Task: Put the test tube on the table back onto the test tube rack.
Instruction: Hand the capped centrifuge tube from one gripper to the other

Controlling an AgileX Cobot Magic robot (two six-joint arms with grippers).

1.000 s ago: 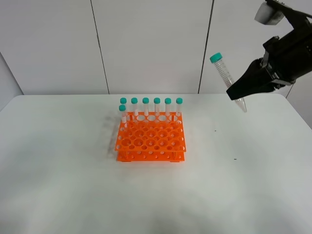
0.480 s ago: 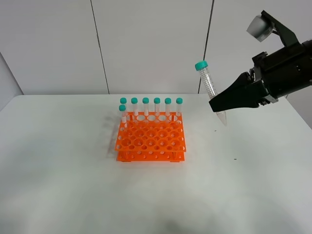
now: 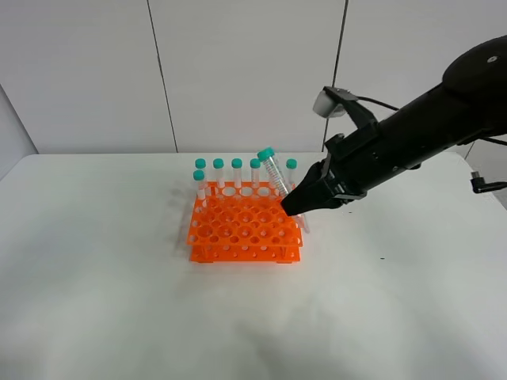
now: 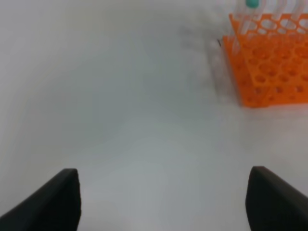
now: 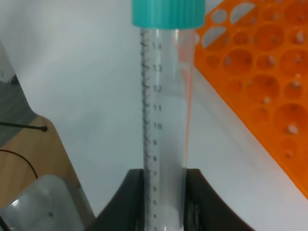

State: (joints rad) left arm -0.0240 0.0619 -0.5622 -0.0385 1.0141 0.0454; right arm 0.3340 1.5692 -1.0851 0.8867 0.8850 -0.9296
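Observation:
My right gripper (image 3: 292, 206) reaches in from the right and is shut on a clear test tube (image 3: 276, 176) with a teal cap. The tube tilts, cap toward the left, over the right back part of the orange test tube rack (image 3: 238, 233). In the right wrist view the test tube (image 5: 166, 110) stands between the two dark fingers (image 5: 131, 195), with the rack (image 5: 262, 72) beside it. Several capped tubes (image 3: 237, 170) stand along the rack's back row. My left gripper (image 4: 163, 202) hangs open over the white table (image 4: 120, 120), with the rack (image 4: 272, 67) farther off.
The white table (image 3: 111, 309) spreads around the rack, with a grey panelled wall behind it. The black right arm (image 3: 412, 131) slants down from the upper right over the table's right side.
My right gripper has carried the tube down and to the left, from high at the right to just over the rack's right back part. The tube now leans more. The left gripper has risen slightly.

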